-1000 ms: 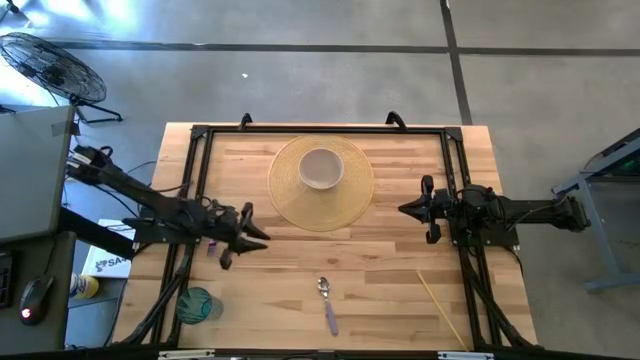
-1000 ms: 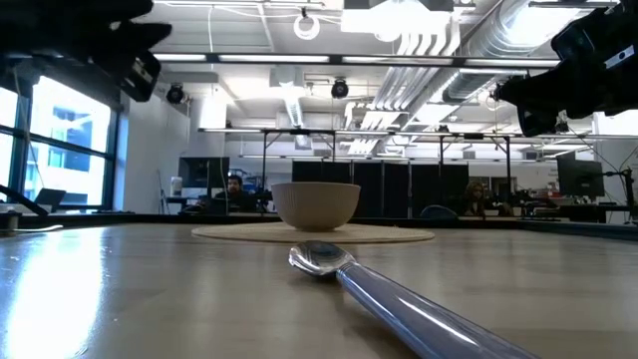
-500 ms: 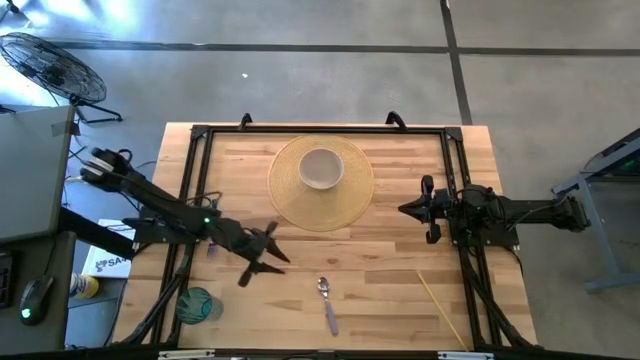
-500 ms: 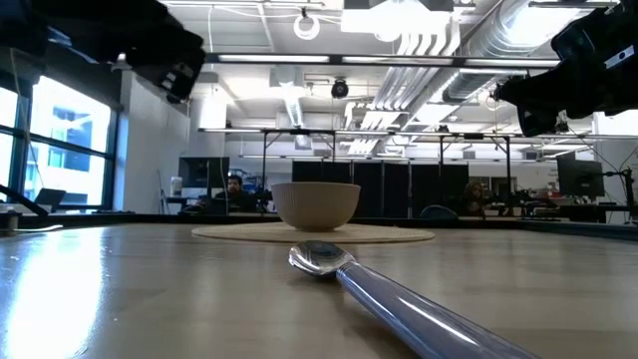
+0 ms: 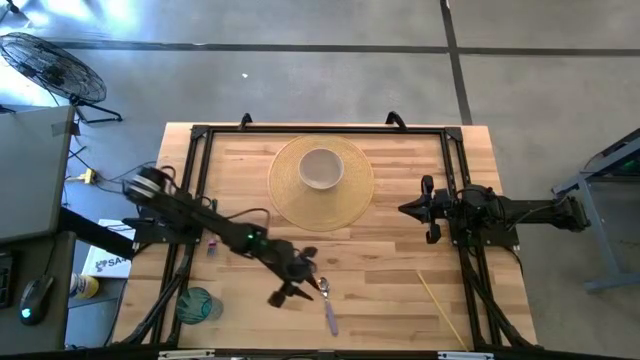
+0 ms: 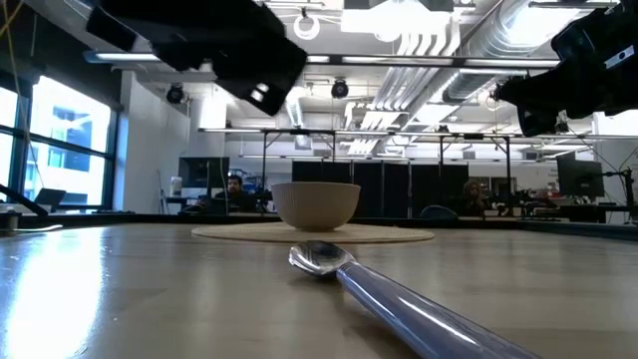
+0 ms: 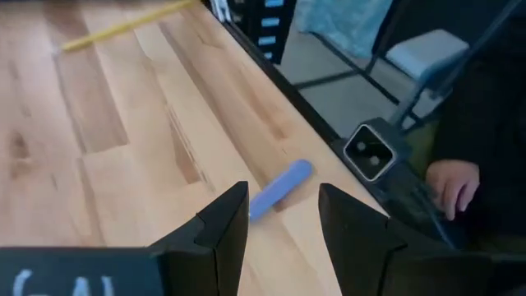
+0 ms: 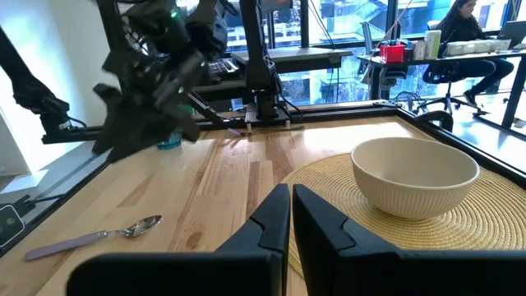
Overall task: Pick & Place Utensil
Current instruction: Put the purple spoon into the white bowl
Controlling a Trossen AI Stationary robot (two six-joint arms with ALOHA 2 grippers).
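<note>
A spoon (image 5: 326, 303) with a metal bowl and a lavender handle lies flat on the wooden table near its near edge, and shows close up in the low view (image 6: 399, 299). My left gripper (image 5: 300, 278) hovers open just left of the spoon's bowl, above the table. In the left wrist view the handle's end (image 7: 279, 191) shows between its spread fingers, farther off. A cream bowl (image 5: 321, 168) stands on a round woven mat (image 5: 350, 205). My right gripper (image 5: 428, 210) waits shut at the table's right side.
A teal glass (image 5: 197, 303) stands at the near left corner. A thin yellow stick (image 5: 440, 305) lies near the right near corner. Black frame rails (image 5: 195, 180) run along the table's sides. A person's hand (image 7: 452, 185) shows beyond the near edge.
My left gripper has swung from the table's left side toward the right and the near edge, up to the spoon, staying open. The spoon, the bowl and the right arm have kept still.
</note>
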